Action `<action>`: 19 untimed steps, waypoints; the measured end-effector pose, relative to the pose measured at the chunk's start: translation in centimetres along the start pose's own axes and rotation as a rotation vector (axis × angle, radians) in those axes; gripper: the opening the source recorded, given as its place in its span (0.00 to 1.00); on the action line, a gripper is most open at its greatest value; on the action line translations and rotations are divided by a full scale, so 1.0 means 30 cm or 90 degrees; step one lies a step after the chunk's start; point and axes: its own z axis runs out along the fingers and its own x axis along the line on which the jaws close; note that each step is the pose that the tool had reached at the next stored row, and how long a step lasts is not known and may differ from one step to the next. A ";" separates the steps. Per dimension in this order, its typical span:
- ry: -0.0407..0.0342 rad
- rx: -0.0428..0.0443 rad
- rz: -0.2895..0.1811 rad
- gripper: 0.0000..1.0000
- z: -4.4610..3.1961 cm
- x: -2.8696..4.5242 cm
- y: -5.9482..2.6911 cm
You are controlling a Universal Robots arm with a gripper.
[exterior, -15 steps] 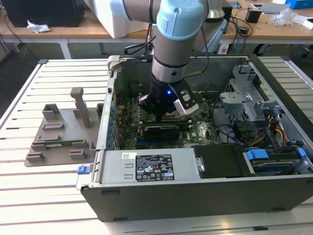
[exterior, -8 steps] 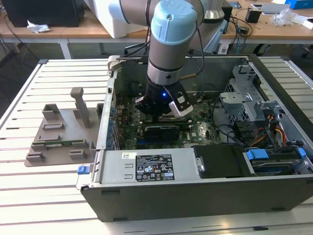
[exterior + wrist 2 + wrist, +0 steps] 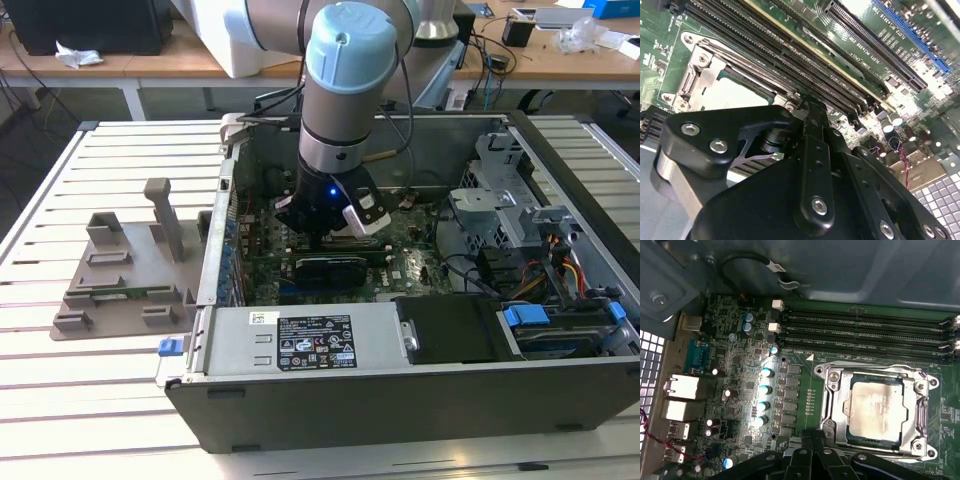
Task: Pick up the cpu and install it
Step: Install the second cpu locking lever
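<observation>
Already square, shiny metal cpu (image 3: pixel 875 411) flat w/in steel socket frame (image 3: pixel 832 400).

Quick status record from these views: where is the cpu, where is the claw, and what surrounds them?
cpu: silver square lying flat inside the socket frame, seen in the first wrist view
socket frame: metal, on the green motherboard, beside the memory slots
claw: black linkage just off the frame's edge; nothing seen held
arm: reaching down into the open computer case in the exterior view
grey fixture: on the slatted table, at the exterior view's left
</observation>
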 end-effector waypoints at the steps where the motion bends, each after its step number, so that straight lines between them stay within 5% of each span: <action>1: -0.0004 -0.0005 0.000 0.11 0.000 0.000 0.000; 5: -0.0026 -0.0010 -0.001 0.11 -0.041 0.004 0.007; 9: -0.0008 -0.0011 0.000 0.11 -0.041 -0.025 0.034; 13: 0.0146 -0.0030 0.002 0.11 -0.037 -0.154 0.083; 14: 0.0159 -0.0013 0.002 0.11 -0.037 -0.169 0.092; 16: 0.0176 0.0159 0.004 0.11 -0.036 -0.183 0.106; 17: 0.0200 0.0389 0.007 0.11 -0.035 -0.190 0.117; 18: 0.0216 0.0562 0.008 0.11 -0.033 -0.194 0.127; 19: 0.0227 0.0667 0.009 0.11 -0.033 -0.195 0.132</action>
